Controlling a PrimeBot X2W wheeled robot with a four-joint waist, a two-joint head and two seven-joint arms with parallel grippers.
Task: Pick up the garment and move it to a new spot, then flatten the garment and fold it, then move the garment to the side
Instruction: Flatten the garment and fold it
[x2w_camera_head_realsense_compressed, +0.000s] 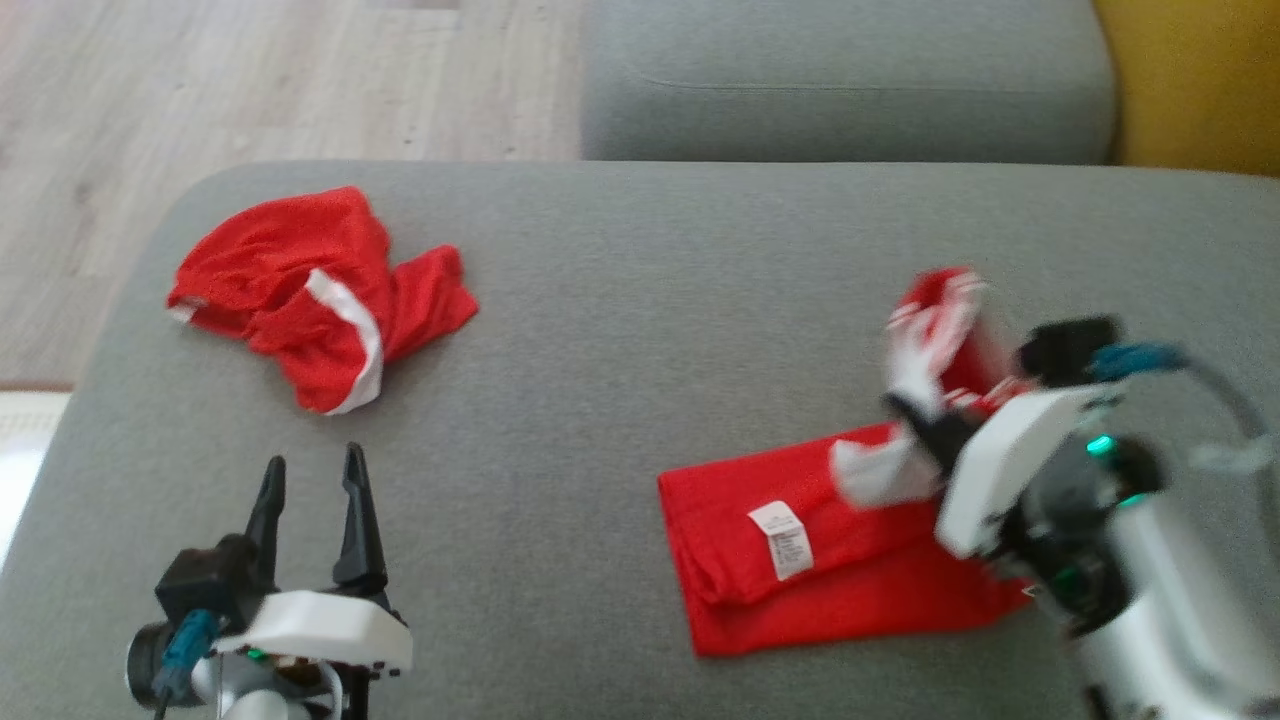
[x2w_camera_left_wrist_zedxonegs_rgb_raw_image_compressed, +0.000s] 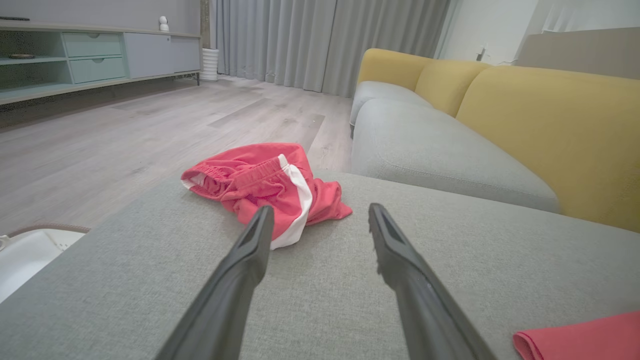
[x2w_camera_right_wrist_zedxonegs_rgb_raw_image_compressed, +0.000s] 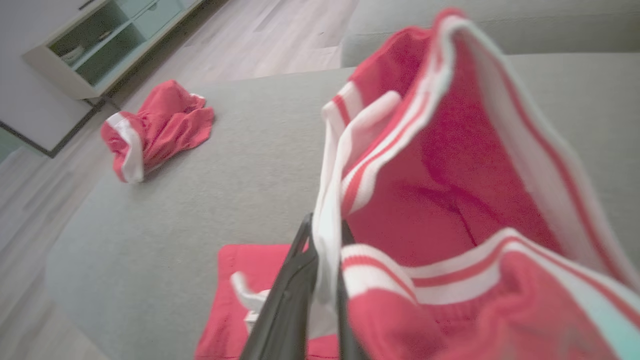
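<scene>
Right gripper (x2w_camera_head_realsense_compressed: 912, 412): its two dark fingers are pressing together on a white-striped edge of the red garment (x2w_camera_head_realsense_compressed: 800, 590); in the right wrist view the white band is running straight between the fingers, which are pinching it with no gap showing.
Garment: its lower part is lying flat and doubled over on the right side of the grey cushion (x2w_camera_head_realsense_compressed: 620, 350); its striped upper part is being held up off the cushion by the right gripper (this raised part is blurred in the head view); a white label (x2w_camera_head_realsense_compressed: 782, 540) is showing on the flat part.
Left gripper (x2w_camera_head_realsense_compressed: 313, 460): it is hovering over the lower left of the cushion with its fingers standing wide apart; nothing is sitting between them; it is pointing toward the red shorts (x2w_camera_head_realsense_compressed: 300, 290).
Red shorts: they are lying crumpled near the cushion's far left corner, a white stripe curving down one side; they are well apart from the garment.
Surroundings: a second grey seat (x2w_camera_head_realsense_compressed: 850, 80) is sitting beyond the cushion; a yellow backrest (x2w_camera_head_realsense_compressed: 1200, 80) is rising at the far right; pale wooden floor (x2w_camera_head_realsense_compressed: 250, 80) is spreading to the left; in the left wrist view a low cabinet (x2w_camera_left_wrist_zedxonegs_rgb_raw_image_compressed: 75, 55) is standing against the wall, and grey curtains (x2w_camera_left_wrist_zedxonegs_rgb_raw_image_compressed: 325, 40) are hanging at the back.
</scene>
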